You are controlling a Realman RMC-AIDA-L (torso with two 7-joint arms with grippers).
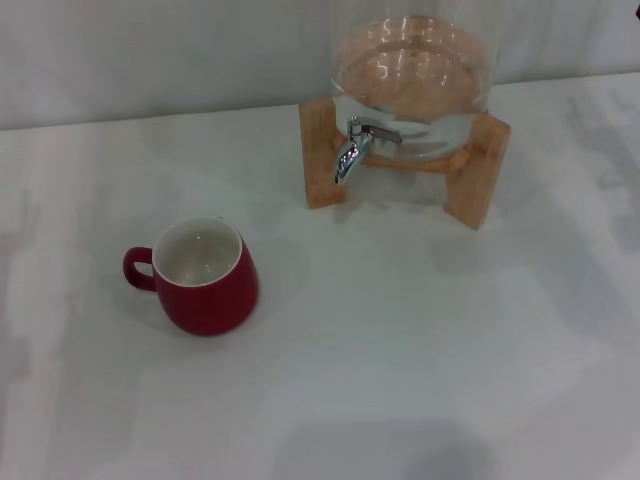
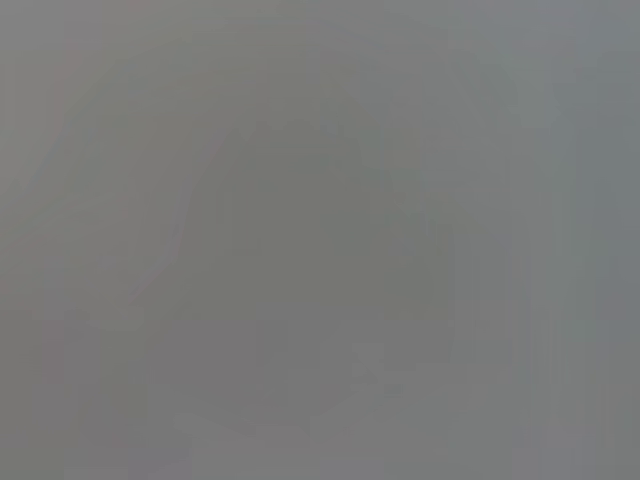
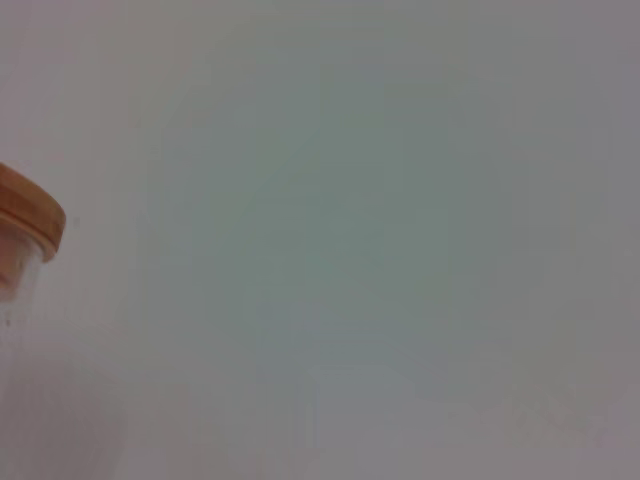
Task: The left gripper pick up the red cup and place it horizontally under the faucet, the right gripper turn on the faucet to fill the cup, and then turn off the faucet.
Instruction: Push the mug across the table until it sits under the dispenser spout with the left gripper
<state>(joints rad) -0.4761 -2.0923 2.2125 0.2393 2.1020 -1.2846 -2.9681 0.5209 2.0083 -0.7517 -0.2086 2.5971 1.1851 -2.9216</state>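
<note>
The red cup (image 1: pixel 203 277) stands upright on the white table at the left of the head view, its white inside empty and its loop handle pointing left. The chrome faucet (image 1: pixel 352 150) sticks out of a clear glass jar (image 1: pixel 412 70) at the back, spout curving down, lever lying toward the right. The cup is well to the left of and nearer than the spout. Neither the left gripper nor the right gripper shows in any view. The left wrist view is plain grey. In the right wrist view only the jar's wooden lid (image 3: pixel 30 215) shows at one edge.
The jar rests in a wooden stand (image 1: pixel 474 175) near the back wall. White table surface (image 1: pixel 420 340) spreads in front of the stand and to the right of the cup.
</note>
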